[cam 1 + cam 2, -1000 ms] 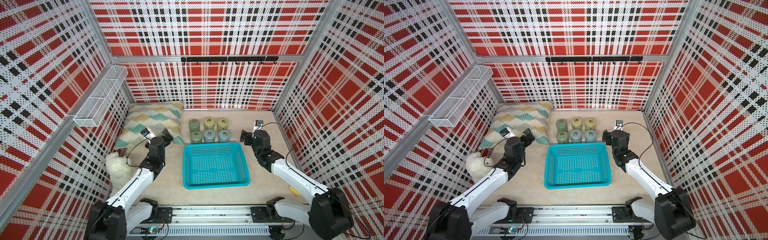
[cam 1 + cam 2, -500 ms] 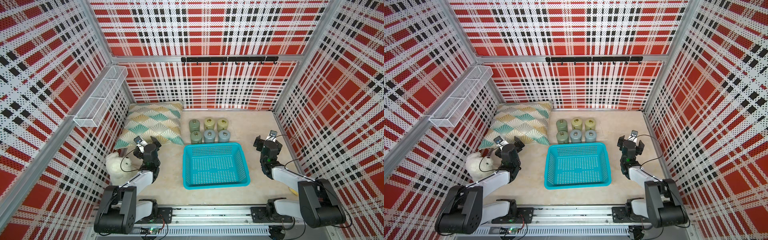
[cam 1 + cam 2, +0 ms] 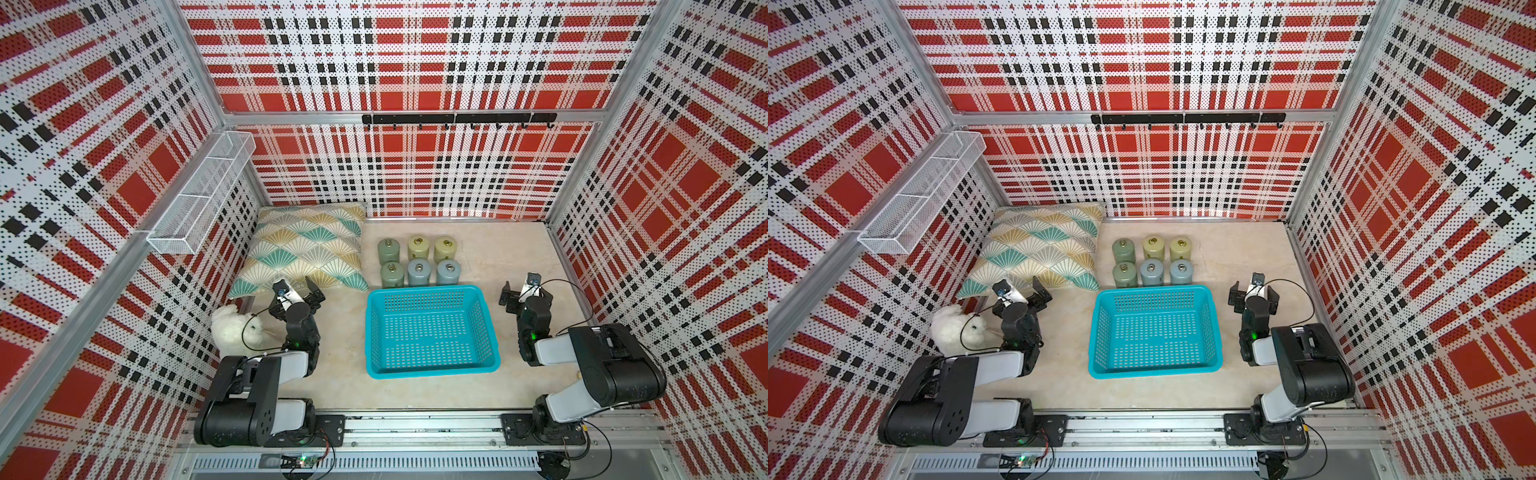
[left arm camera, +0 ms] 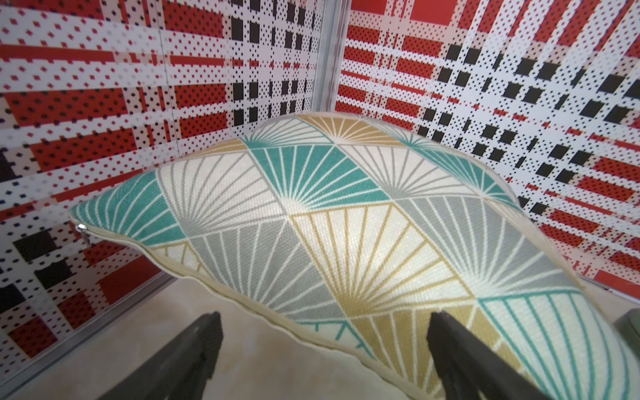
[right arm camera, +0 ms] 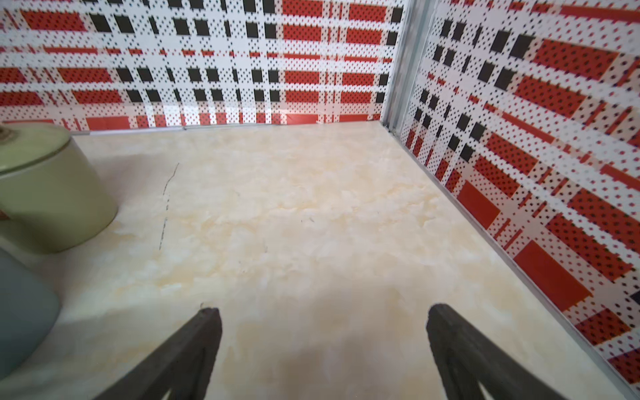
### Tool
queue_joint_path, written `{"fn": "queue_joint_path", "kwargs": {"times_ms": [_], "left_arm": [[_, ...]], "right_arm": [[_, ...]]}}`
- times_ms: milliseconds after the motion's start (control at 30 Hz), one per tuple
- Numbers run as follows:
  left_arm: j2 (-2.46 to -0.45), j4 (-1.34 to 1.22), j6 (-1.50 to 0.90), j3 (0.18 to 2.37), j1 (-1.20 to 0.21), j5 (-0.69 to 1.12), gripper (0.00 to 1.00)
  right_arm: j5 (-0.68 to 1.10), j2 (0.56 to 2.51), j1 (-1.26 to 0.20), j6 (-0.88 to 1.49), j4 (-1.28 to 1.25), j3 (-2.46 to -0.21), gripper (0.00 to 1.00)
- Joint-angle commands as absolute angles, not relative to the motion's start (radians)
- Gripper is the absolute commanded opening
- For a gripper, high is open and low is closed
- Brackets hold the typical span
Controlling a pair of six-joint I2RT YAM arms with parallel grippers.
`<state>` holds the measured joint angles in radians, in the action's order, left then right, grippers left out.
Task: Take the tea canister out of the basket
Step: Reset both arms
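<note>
The turquoise basket (image 3: pixel 432 372) (image 3: pixel 1154 372) sits at the middle of the table with nothing inside it. Several tea canisters (image 3: pixel 419 272) (image 3: pixel 1151 272), green, yellow-green and blue-grey, stand in two rows on the table just behind its far rim. My left gripper (image 3: pixel 293 296) (image 3: pixel 1019 297) (image 4: pixel 323 322) is open and empty, left of the basket, facing the pillow. My right gripper (image 3: pixel 525 293) (image 3: pixel 1254 293) (image 5: pixel 323 318) is open and empty over bare table right of the basket. In the right wrist view, a yellow-green canister (image 5: pixel 52 187) and a blue-grey one (image 5: pixel 20 311) show at the edge.
A fan-patterned pillow (image 3: pixel 303 249) (image 4: pixel 346 225) lies at the back left. A white plush toy (image 3: pixel 232 328) sits by the left wall. A white wire rack (image 3: pixel 199 195) hangs on the left wall and a black hook rail (image 3: pixel 457 119) on the back wall.
Both arms have folded back toward the front rail, carrying the open grippers away from the canisters to either side of the basket. Basket and canisters have not moved.
</note>
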<state>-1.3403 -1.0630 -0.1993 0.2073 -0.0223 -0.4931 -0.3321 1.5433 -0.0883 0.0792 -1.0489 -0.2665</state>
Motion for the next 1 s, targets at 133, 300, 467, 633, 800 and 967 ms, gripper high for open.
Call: {"fn": "queue_joint_path", "kwargs": {"times_ms": [133, 300, 467, 633, 800, 967], "left_arm": [[-1.446, -1.363, -0.141, 0.139, 0.031, -0.333, 0.99], [-1.583, -1.529, -0.035, 0.146, -0.019, -0.230, 0.99], [-1.564, -1.392, -0.064, 0.199, -0.019, -0.310, 0.99], [-1.564, -1.385, -0.059, 0.202, -0.031, -0.331, 0.99], [-1.566, -1.384, -0.046, 0.206, -0.050, -0.363, 0.99], [-1.566, -1.382, -0.040, 0.206, -0.055, -0.372, 0.99]], "right_arm": [[-0.292, 1.545, -0.071, 0.077, -1.092, -0.297, 1.00], [-0.287, 1.545, -0.070, 0.080, -1.086, -0.299, 1.00], [-0.286, 1.543, -0.068, 0.079, -1.083, -0.299, 1.00], [-0.285, 1.543, -0.068, 0.079, -1.085, -0.298, 1.00], [-0.286, 1.543, -0.068, 0.078, -1.086, -0.298, 1.00], [-0.285, 1.543, -0.068, 0.079, -1.085, -0.298, 1.00]]}}
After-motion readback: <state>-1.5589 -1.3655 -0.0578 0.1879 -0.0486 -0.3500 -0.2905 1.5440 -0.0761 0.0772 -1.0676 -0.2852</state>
